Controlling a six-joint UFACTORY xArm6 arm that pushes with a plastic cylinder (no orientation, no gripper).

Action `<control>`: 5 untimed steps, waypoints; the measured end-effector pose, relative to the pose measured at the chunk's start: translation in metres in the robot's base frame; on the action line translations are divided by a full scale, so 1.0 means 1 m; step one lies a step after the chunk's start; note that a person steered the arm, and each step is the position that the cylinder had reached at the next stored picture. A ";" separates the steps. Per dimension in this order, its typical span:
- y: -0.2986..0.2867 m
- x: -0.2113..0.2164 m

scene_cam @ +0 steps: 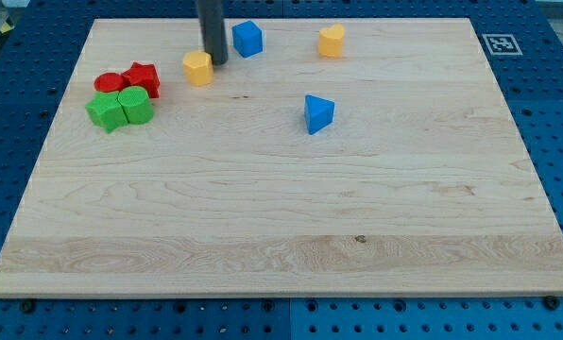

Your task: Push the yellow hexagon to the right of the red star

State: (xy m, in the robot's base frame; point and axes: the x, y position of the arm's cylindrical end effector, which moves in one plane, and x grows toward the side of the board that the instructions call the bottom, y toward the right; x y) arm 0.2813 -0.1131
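The yellow hexagon (197, 68) lies near the view's top left, a short gap to the right of the red star (144, 79). My tip (215, 62) stands right against the hexagon's right side, between it and the blue cube (247, 38). I cannot tell whether the tip touches the hexagon. The rod rises straight out of the view's top.
A red round block (110, 82) sits left of the star. Two green blocks (104, 110) (136, 105) sit just below them. A second yellow block (332, 41) lies at the top, right of centre. A blue triangular block (317, 113) lies near the middle. The wooden board (281, 236) rests on a blue pegboard.
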 end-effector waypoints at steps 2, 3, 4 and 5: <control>-0.043 -0.012; -0.042 -0.004; -0.020 -0.003; -0.018 -0.003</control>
